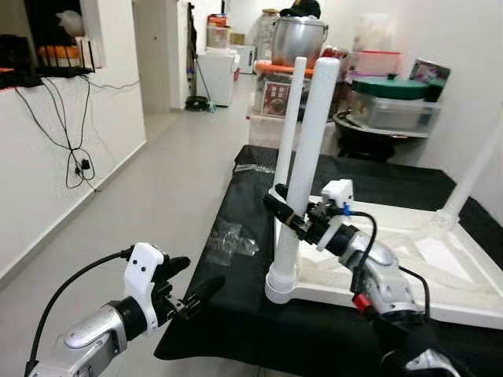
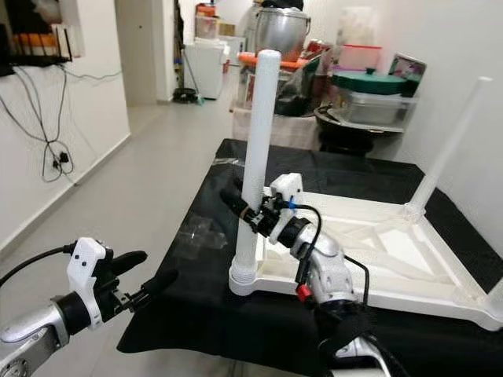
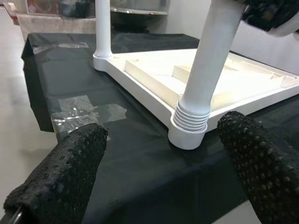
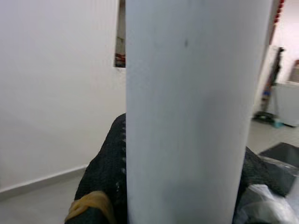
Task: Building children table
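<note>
A white plastic children's table (image 1: 409, 259) lies upside down on a counter (image 1: 236, 310) draped in black cloth, its ribbed underside facing up. From where the head camera looks, the nearest table leg (image 1: 308, 157) stands upright at the tabletop's corner at about seven o'clock, seated in a ringed threaded socket (image 3: 190, 122) that rests right at the counter's near edge. The right claw (image 1: 284, 212) is clamped around this leg roughly halfway up its height, one black finger wrapping each side of the white tube; in the right wrist view the leg (image 4: 191, 112) stands close between the dark pads. A second leg (image 1: 288, 122) rises just behind the first, toward twelve o'clock, and a third leg (image 2: 448, 145) slants up at the far corner around two o'clock. The left claw (image 1: 192, 287) hangs off the counter's near corner at about eight o'clock from the held leg, its two textured fingers (image 3: 70, 163) spread wide apart with nothing between them, pointed toward the socket. A crumpled clear plastic wrapper (image 1: 228, 236) lies on the black cloth at nine o'clock of the leg's base. Beyond the counter, at twelve o'clock, a large steel pot (image 1: 299, 35) and stacked plastic containers (image 1: 389, 98) sit among household clutter.
</note>
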Motion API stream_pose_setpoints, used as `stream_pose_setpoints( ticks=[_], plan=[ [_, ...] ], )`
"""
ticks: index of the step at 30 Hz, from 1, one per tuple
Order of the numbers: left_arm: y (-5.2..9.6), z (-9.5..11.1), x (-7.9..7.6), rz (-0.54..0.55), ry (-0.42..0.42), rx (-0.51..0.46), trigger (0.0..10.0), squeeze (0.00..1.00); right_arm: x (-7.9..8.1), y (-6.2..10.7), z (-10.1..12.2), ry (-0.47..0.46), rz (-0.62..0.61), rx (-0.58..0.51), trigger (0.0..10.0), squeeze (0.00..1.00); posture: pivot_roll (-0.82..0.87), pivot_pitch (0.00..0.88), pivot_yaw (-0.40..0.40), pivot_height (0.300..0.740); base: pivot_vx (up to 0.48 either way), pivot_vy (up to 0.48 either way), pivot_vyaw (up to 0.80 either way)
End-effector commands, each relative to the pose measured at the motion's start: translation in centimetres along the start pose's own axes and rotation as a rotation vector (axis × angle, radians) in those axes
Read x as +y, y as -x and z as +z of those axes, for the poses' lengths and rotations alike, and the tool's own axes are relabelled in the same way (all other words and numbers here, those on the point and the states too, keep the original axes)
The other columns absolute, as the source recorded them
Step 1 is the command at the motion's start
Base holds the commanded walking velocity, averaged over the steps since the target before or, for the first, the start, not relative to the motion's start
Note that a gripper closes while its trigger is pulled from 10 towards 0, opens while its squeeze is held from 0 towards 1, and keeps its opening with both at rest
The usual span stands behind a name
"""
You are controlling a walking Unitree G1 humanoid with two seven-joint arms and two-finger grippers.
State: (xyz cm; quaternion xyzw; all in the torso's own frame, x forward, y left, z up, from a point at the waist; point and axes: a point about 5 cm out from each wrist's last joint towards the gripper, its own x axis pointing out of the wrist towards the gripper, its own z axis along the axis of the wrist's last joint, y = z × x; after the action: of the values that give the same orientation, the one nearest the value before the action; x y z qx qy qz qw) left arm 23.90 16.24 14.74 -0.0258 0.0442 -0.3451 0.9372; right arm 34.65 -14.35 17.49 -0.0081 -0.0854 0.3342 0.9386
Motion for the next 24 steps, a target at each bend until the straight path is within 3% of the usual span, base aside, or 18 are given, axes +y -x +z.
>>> stream_pose_setpoints(
  ticks=[1,2,7,10,14,19,24],
  plan=[
    [-0.1,-0.2,0.0,0.005,-0.010,0.008,10.0,0.00,-0.7,1.9,-3.5,0.019,-0.129,0.203,0.0,0.00,0.09,0.000,-0.065,0.740,0.000,0.000,0.00],
    [-0.2,-0.3,0.0,0.007,-0.008,0.008,10.0,0.00,-0.7,2.0,-3.8,0.024,-0.204,0.243,0.0,0.00,0.09,0.000,-0.065,0.740,0.000,0.000,0.00],
    [-0.2,-0.3,0.0,0.009,-0.003,0.006,10.0,0.00,-0.6,2.1,-4.2,0.021,-0.285,0.295,0.0,0.00,0.09,0.000,-0.068,0.740,0.000,0.000,0.00],
    [-0.5,-0.5,-0.1,0.009,0.003,0.002,10.0,0.00,-1.2,2.0,-4.7,-0.020,-0.409,0.333,0.0,0.00,0.09,0.000,-0.074,0.740,0.000,0.000,0.00],
    [-0.5,-0.5,-0.1,0.011,0.004,0.001,10.0,0.00,-1.3,2.1,-4.8,-0.018,-0.425,0.338,0.0,0.00,0.09,0.000,-0.077,0.740,0.000,0.000,0.00],
    [-0.4,-0.7,-0.1,0.027,0.022,-0.005,10.0,0.00,-1.6,2.9,-6.0,-0.111,-0.558,0.406,0.0,0.00,0.09,0.000,-0.082,0.740,0.000,0.000,0.00],
    [-0.5,-0.7,-0.2,0.030,0.028,-0.008,10.0,0.00,-1.4,3.0,-6.6,-0.086,-0.550,0.459,0.0,0.00,0.09,0.000,-0.084,0.740,0.000,0.000,0.00]
  ],
)
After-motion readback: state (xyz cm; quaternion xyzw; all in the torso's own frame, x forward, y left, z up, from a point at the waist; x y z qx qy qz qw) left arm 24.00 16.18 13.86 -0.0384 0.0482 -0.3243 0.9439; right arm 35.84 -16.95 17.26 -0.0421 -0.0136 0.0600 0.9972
